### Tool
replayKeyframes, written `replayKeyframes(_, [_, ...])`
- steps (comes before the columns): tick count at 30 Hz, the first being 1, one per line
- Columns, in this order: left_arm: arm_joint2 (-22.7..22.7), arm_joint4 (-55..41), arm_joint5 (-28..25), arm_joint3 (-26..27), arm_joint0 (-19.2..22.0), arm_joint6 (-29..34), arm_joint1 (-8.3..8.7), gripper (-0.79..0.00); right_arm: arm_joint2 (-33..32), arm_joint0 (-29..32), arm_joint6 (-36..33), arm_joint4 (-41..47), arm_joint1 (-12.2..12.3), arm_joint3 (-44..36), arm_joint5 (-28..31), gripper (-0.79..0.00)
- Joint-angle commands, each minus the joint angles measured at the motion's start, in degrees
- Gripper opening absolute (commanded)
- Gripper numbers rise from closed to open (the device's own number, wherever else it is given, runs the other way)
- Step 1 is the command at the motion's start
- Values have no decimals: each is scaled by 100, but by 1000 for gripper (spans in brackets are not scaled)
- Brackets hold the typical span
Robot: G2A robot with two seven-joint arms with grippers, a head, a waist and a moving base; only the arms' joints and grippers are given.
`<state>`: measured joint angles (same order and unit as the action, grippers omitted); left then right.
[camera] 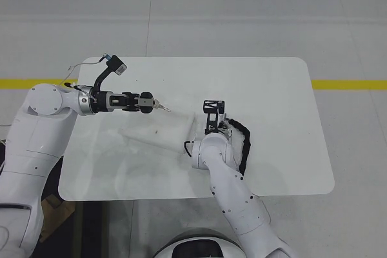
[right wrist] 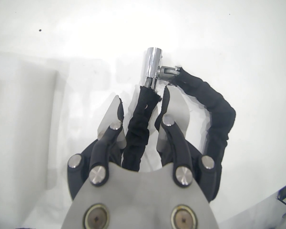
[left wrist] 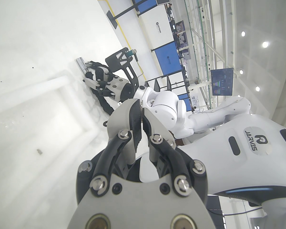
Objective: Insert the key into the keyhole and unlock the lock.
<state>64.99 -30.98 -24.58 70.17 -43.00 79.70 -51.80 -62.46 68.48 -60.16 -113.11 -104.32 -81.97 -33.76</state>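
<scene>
My left gripper (camera: 148, 102) hangs above the left half of the white table (camera: 277, 97), shut on a small metal key (camera: 161, 106) that points toward the lock. In the left wrist view its fingers (left wrist: 133, 120) are pressed together. The lock is a chrome cylinder (right wrist: 152, 63) joined to a chain in a black fabric sleeve (right wrist: 219, 117), lying near the table's middle (camera: 243, 138). My right gripper (right wrist: 143, 96) sits low over it, open, with one sleeved end of the chain between its fingers and the cylinder just past the fingertips. From the left wrist the cylinder (left wrist: 80, 61) sticks out of that gripper (left wrist: 90, 72).
The table's far right part and front left are bare. A faint raised rectangular outline (left wrist: 62, 82) marks the table top between the two grippers. The table's far edge meets a floor with a yellow line (camera: 355, 84).
</scene>
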Motion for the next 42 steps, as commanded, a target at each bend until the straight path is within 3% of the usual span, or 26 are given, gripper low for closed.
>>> replayKeyframes(1, [0,0,0,0,0,0,0,-785,5,-38,-11,-3,-11,78,-39,-785])
replayKeyframes(6, [0,0,0,0,0,0,0,-785,-54,-73,-144,20,-14,73,3,-785])
replayKeyframes(16, [0,0,0,0,0,0,0,-785,-1107,172,-1187,1603,35,-1588,1005,-785])
replayKeyframes(23, [0,0,0,0,0,0,0,-785,-1378,117,-1115,2393,29,-1560,957,-785])
replayKeyframes(28, [0,0,0,0,0,0,0,-785,-1873,37,-974,3875,37,-1726,865,-785])
replayKeyframes(35, [0,0,0,0,0,0,0,-785,-2835,171,-858,6357,168,-1887,1193,-785])
replayKeyframes(42, [0,0,0,0,0,0,0,-785,-3595,-152,-1835,7999,418,-1255,1477,-785])
